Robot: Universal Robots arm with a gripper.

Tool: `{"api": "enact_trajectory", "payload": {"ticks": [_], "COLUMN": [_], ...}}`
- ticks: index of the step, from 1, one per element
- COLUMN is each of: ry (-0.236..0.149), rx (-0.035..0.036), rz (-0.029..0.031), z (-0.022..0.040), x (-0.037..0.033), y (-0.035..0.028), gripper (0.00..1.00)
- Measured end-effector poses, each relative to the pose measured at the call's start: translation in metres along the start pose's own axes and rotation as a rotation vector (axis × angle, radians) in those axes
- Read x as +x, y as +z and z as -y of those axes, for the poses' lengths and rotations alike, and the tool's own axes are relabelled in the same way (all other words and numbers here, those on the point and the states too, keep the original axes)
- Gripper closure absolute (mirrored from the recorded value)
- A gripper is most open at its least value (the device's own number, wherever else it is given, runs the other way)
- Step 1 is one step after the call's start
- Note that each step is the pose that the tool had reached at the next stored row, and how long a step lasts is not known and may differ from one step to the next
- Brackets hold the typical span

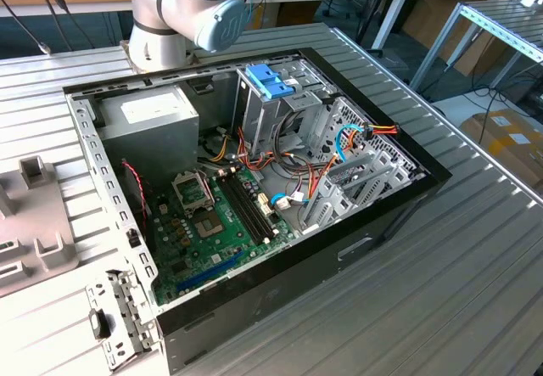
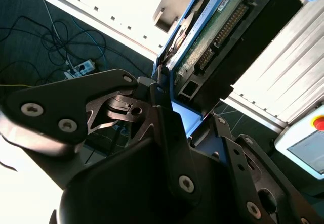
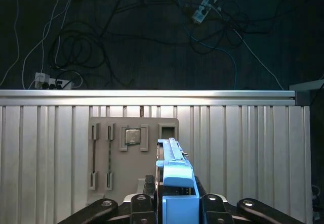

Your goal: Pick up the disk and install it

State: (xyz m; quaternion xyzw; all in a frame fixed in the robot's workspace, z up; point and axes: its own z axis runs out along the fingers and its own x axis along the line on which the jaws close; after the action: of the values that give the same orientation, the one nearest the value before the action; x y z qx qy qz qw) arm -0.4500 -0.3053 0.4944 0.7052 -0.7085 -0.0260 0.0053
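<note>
My gripper (image 3: 175, 196) is shut on the disk (image 3: 174, 171). In the first wrist view the disk's light-blue carrier stands edge-on between the dark fingers (image 3: 150, 186), above a ribbed metal table. The second wrist view has the disk (image 2: 217, 21) running away from the gripper (image 2: 185, 115), with its green circuit board and connector facing the camera and the blue frame along its edge. In the exterior view the open computer case (image 1: 407, 198) lies on the table, with the arm's base joints (image 1: 182, 11) behind it.
The case holds a green motherboard (image 1: 212, 223), a grey power supply (image 1: 157, 117), a metal drive cage with a blue bracket (image 1: 270, 81) and loose cables. A grey fixture plate (image 3: 109, 158) with a chip lies under the gripper. Beyond the table edge (image 3: 152, 95) there are floor cables.
</note>
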Motion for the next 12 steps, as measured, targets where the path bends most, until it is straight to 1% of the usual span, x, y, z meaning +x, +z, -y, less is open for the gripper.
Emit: {"api": "enact_trajectory", "payload": {"ticks": [12], "ry": [0.000], "rx": [0.0000], "rz": [0.0000], "z": [0.0000], "x": [0.0030], "y": [0.0001], "gripper": [0.63]}}
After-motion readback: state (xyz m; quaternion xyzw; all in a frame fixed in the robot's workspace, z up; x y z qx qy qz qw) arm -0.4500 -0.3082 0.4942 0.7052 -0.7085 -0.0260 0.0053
